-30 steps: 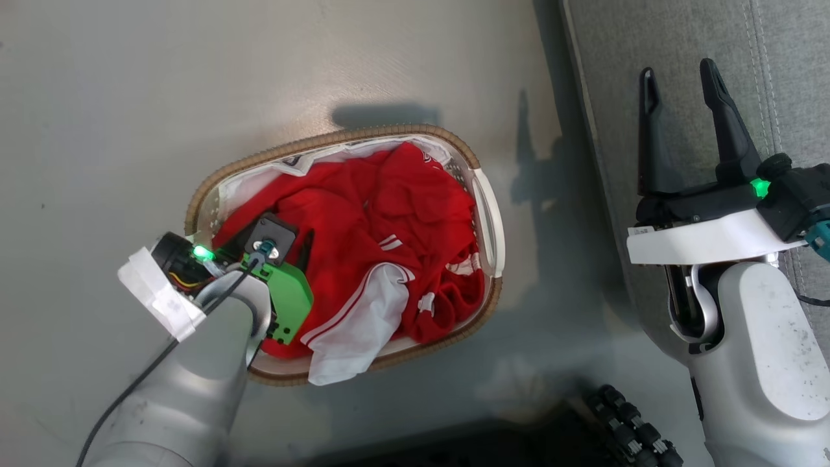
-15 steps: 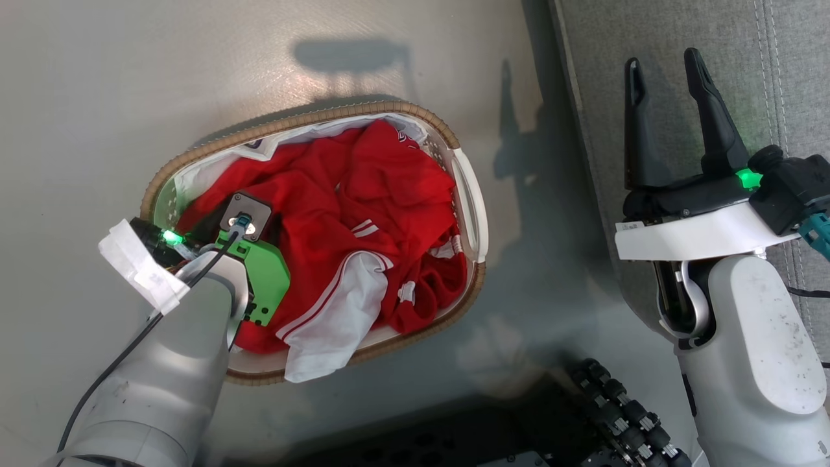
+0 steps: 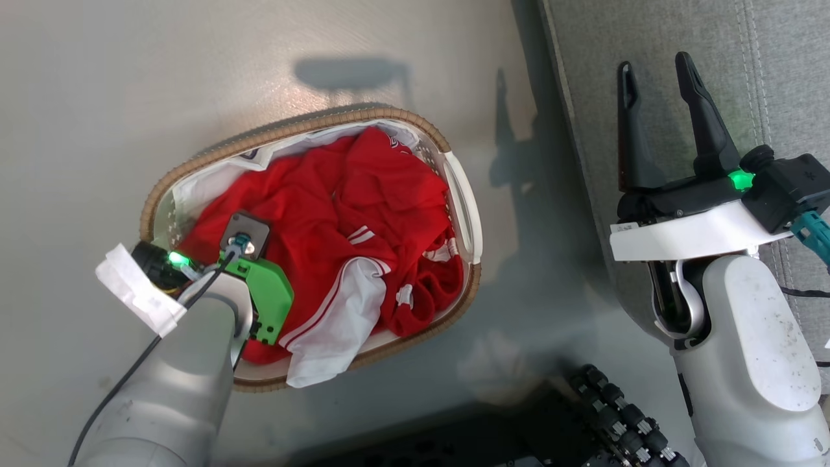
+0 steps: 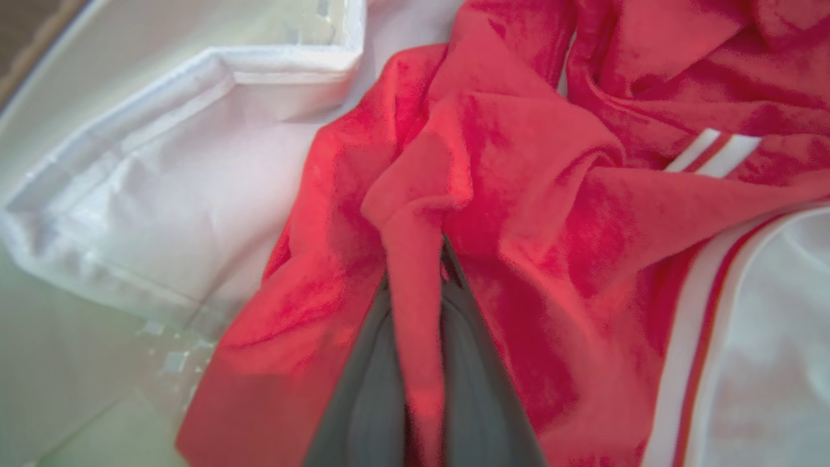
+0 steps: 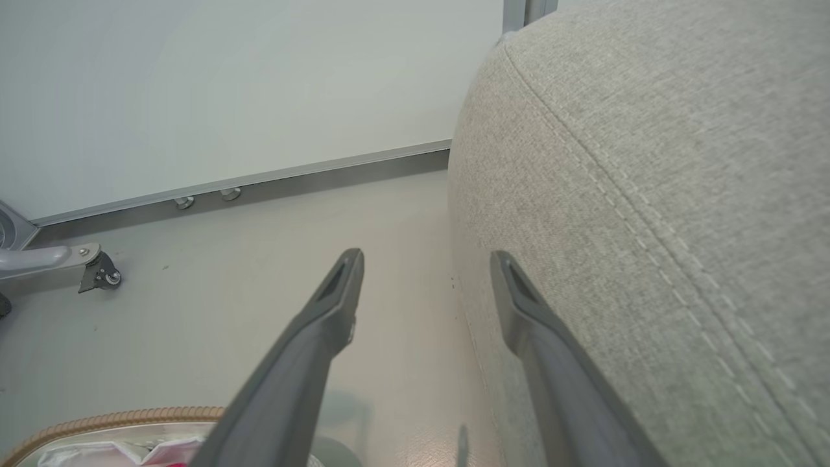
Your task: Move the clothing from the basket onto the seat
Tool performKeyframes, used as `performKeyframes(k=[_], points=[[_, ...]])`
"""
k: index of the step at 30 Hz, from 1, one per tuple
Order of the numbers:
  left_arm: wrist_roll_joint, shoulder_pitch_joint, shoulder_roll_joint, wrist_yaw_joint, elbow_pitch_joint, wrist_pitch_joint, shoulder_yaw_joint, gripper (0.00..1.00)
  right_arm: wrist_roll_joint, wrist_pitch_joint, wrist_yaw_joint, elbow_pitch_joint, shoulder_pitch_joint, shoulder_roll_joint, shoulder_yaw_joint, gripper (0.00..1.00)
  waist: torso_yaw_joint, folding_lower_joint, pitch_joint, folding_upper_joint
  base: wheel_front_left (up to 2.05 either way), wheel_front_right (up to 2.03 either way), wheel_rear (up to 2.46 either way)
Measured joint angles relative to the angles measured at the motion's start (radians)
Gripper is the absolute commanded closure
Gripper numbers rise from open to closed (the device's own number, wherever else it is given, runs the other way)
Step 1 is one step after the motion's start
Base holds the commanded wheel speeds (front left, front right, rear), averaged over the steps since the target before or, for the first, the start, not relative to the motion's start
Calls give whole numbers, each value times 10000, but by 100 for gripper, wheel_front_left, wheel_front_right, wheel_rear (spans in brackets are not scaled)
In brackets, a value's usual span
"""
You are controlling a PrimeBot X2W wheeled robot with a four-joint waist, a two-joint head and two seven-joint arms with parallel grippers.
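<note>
The red clothing (image 3: 363,214) with white stripes lies heaped in the oval basket (image 3: 467,194), which stands on the floor left of the grey seat (image 3: 784,58). My left gripper (image 4: 421,285) reaches down into the basket's left end and is shut on a fold of the red clothing (image 4: 519,162); its fingers (image 4: 369,389) pinch a ridge of the fabric. In the head view the left wrist hides those fingertips. My right gripper (image 3: 655,65) hovers open over the seat's left edge, holding nothing. From the right wrist, that gripper (image 5: 425,263) points along the seat (image 5: 648,162).
The white liner (image 4: 162,194) lines the basket's wall beside the held fold. A pale floor (image 3: 162,78) surrounds the basket. The robot's dark base (image 3: 616,421) sits at the bottom. A wall with a metal skirting (image 5: 259,181) and a castor (image 5: 97,272) lie beyond the floor.
My left gripper has shut on a fold of the red clothing in the basket. The head camera has shifted slightly, so the whole picture has slid. My right gripper stays open.
</note>
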Motion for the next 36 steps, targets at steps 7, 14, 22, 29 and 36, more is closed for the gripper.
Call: performKeyframes(k=[7,14,22,29,36], points=[[-190,604,-119,-138,-679,-209,-161,100,-125,0,0,194,166,2,-42,0,147,0,-597,0,0,0,0],[-215,1360,-71,-182,-2466,-236,-431,100,-481,0,2,447,618,2,-82,0,390,-1,-1523,0,0,0,0],[-113,2188,399,-213,-4614,-247,-665,100,-882,0,2,834,1425,6,-94,0,709,-2,-2953,0,0,0,0],[-303,2546,767,-215,-5810,-249,-602,100,-1114,0,2,1162,2446,6,-79,0,949,-2,-4402,0,0,0,0],[-420,2474,1400,-224,-6650,-234,-782,100,-1260,0,2,1340,3270,4,128,0,1136,-2,-5949,0,0,0,0]])
